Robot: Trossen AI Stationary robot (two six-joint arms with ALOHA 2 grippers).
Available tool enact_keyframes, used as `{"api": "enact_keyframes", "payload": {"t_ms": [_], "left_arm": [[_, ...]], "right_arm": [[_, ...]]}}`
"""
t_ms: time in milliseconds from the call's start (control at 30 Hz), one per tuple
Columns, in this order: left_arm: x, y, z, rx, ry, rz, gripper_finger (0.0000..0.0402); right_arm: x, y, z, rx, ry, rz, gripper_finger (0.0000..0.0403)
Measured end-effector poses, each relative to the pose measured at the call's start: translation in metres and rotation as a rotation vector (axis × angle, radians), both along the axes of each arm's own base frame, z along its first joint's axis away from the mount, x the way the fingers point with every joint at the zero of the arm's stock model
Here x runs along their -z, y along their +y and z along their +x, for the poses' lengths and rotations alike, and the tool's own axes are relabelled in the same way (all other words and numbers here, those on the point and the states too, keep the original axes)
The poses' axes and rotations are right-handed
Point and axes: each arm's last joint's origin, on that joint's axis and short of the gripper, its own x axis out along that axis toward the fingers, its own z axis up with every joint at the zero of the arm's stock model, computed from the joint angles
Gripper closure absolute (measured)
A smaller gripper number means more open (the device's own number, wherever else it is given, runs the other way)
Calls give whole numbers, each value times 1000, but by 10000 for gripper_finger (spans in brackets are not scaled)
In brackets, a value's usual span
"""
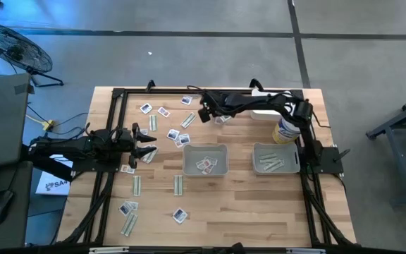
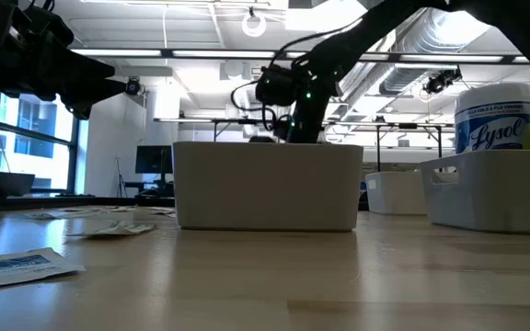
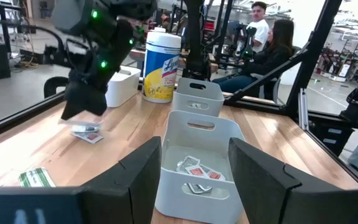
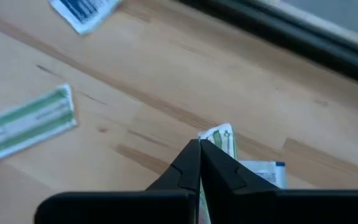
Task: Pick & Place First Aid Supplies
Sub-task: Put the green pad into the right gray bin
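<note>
**Right gripper clenched on a green strip packet at the table's far edge**

The right gripper (image 4: 199, 152) is pinched tight, its two fingertips meeting on the end of a narrow green-and-white strip packet (image 4: 221, 138) held just above the wooden table (image 1: 245, 204), with a white blue-printed packet (image 4: 263, 171) just beside it. Seen from above, this gripper (image 1: 204, 113) sits toward 12 o'clock on the table, at 12 o'clock from the centre tray (image 1: 205, 161), which holds a few squarish white packets (image 1: 205, 166). The second tray (image 1: 276, 158), at 3 o'clock from the first, holds pale strips (image 1: 270, 165); a Lysol wipes canister (image 1: 285, 129) stands just beyond it at 12 o'clock.

The left gripper (image 1: 145, 144) hovers at 9 o'clock from the centre tray with its fingers about half open and nothing between them. Loose packets (image 1: 168, 123) lie scattered between the two grippers, and more (image 1: 129, 215) lie toward 7 o'clock near the front edge.
</note>
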Motion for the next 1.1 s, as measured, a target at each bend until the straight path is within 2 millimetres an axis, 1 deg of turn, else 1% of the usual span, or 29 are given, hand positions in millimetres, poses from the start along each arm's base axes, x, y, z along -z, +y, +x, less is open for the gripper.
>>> {"api": "enact_keyframes", "payload": {"t_ms": [167, 333, 433, 500, 667, 767, 867, 967, 1100], "left_arm": [[0, 0, 0, -1, 0, 0, 216], [0, 0, 0, 0, 0, 0, 216], [0, 0, 0, -1, 0, 0, 216], [0, 0, 0, -1, 0, 0, 216], [0, 0, 0, -1, 0, 0, 216], [0, 0, 0, 0, 0, 0, 216], [0, 0, 0, 0, 0, 0, 216], [0, 0, 0, 0, 0, 0, 216], [0, 0, 0, 0, 0, 0, 216]], "right_arm": [[-11, 3, -2, -40, -23, 18, 402], [-24, 8, -3, -81, -23, -5, 402], [-22, 11, -2, -155, -3, -5, 396], [-18, 13, 0, -170, -25, -12, 384], [-2, 12, 7, -214, 0, -47, 330], [12, 4, 7, -168, 23, -48, 299], [19, -12, -1, -66, 11, -19, 279], [19, -30, -10, 13, -38, 35, 272], [22, -47, -19, 15, -87, 132, 270]]}}
